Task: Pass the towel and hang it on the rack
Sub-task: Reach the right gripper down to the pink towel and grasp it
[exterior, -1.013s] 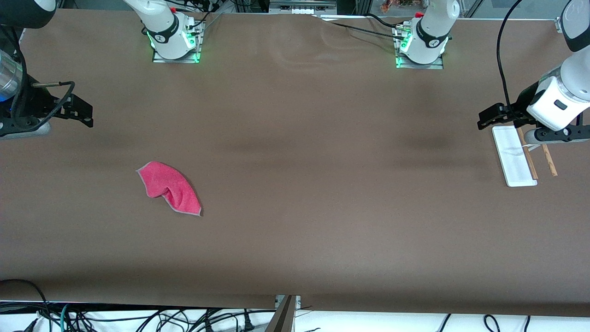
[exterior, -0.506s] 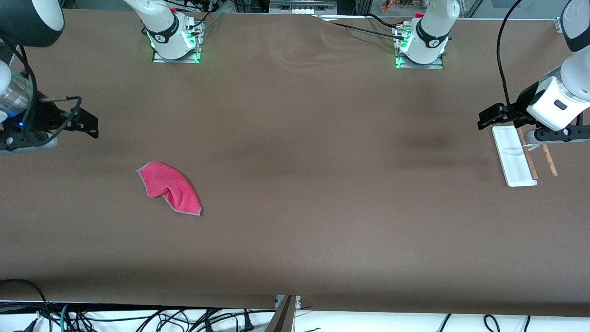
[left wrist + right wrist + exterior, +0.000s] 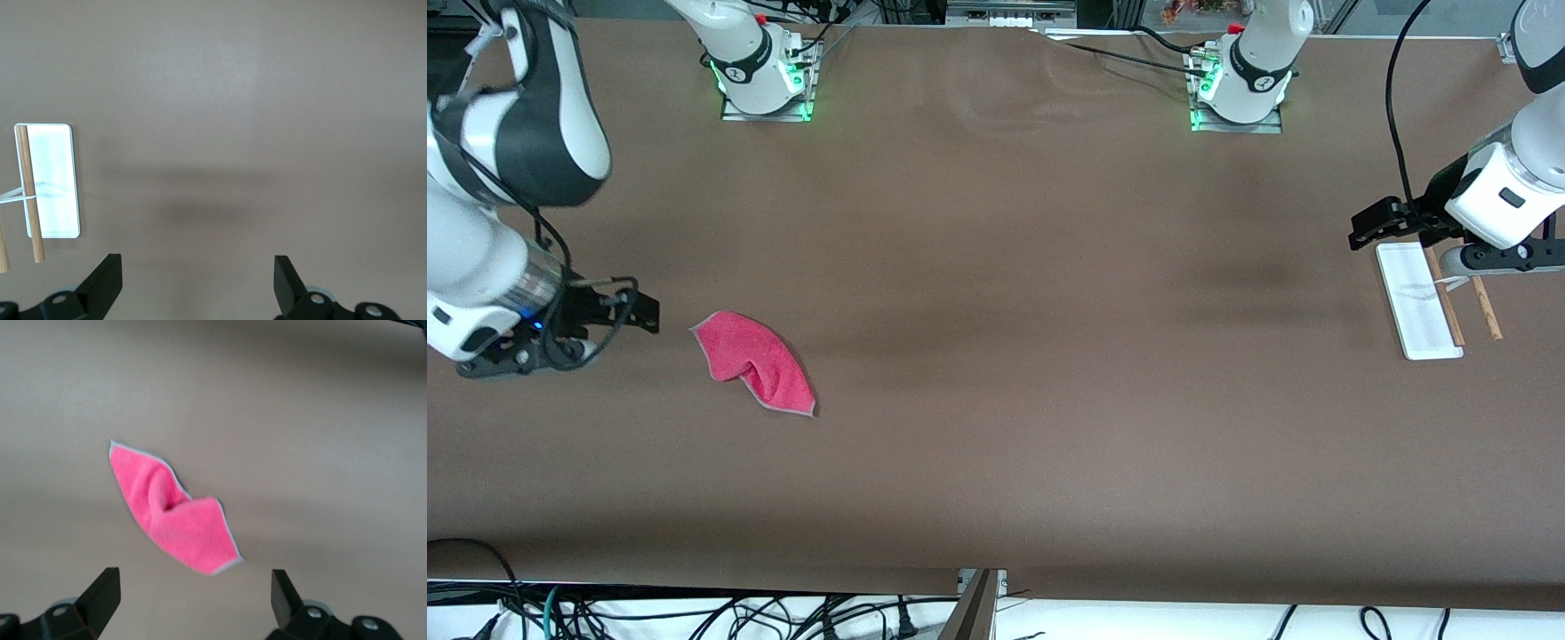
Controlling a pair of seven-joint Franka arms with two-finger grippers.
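The pink towel (image 3: 753, 360) lies crumpled on the brown table toward the right arm's end, pink face up with thin grey edging; it also shows in the right wrist view (image 3: 170, 510). My right gripper (image 3: 640, 316) hovers open beside the towel, apart from it, with nothing between its fingers (image 3: 195, 595). The rack (image 3: 1418, 302) stands at the left arm's end: a flat white base with two thin wooden rods (image 3: 1485, 307). My left gripper (image 3: 1365, 227) hangs open and empty by the rack's end, over bare table (image 3: 198, 280). The rack's base (image 3: 57, 180) shows at that view's edge.
The two arm bases (image 3: 765, 76) (image 3: 1238, 84) stand along the table's edge farthest from the front camera. Cables hang below the edge nearest the camera (image 3: 694, 613). Between towel and rack stretches bare brown tabletop (image 3: 1049, 338).
My right arm has swung nearer to the front camera and closer to the towel, gripper still open. The towel, rack and left arm have not moved.
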